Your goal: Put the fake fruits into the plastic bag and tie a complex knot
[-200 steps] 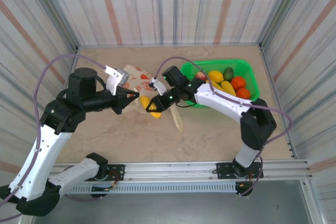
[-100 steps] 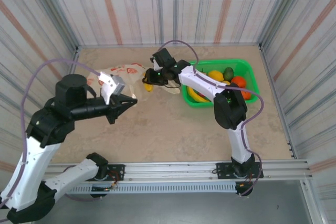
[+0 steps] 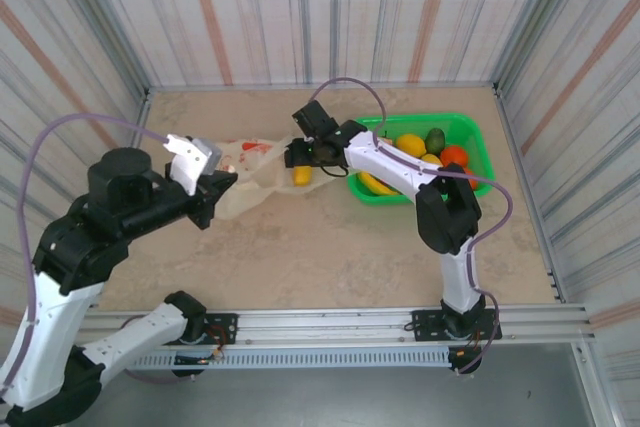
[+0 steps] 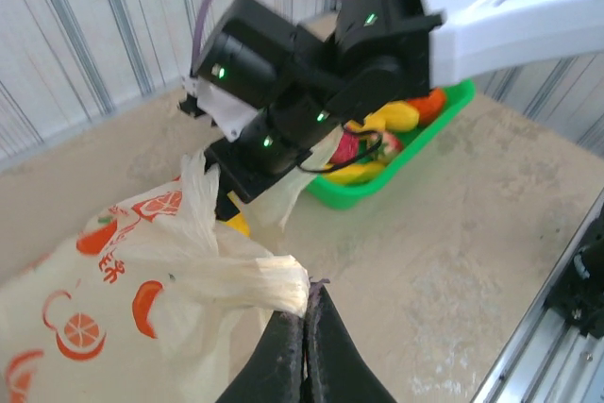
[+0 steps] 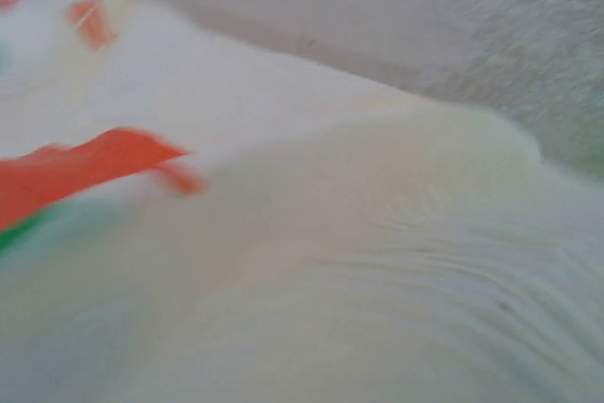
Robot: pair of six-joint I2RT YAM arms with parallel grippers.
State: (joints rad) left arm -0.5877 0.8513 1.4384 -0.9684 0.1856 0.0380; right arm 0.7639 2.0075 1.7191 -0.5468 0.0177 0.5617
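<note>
While clamping bunched rim of plastic bag (image 4: 123, 271) tight with left gripper (image 4: 304, 313): bag held up, left of green basket (image 3: 440, 117) of fake fruits (image 3: 410, 144). Right gripper (image 3: 298, 157) at bag mouth, beside yellow fruit (image 3: 302, 176); jaw spread unclear.

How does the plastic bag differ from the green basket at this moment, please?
The plastic bag is pale, thin and crumpled, with orange prints; the green basket is rigid and plain. The shut left gripper pinches the bag's bunched edge; nothing grips the basket. The basket holds several fake fruits; one yellow fruit lies at the bag. Only the basket rests fully on the table.
</note>
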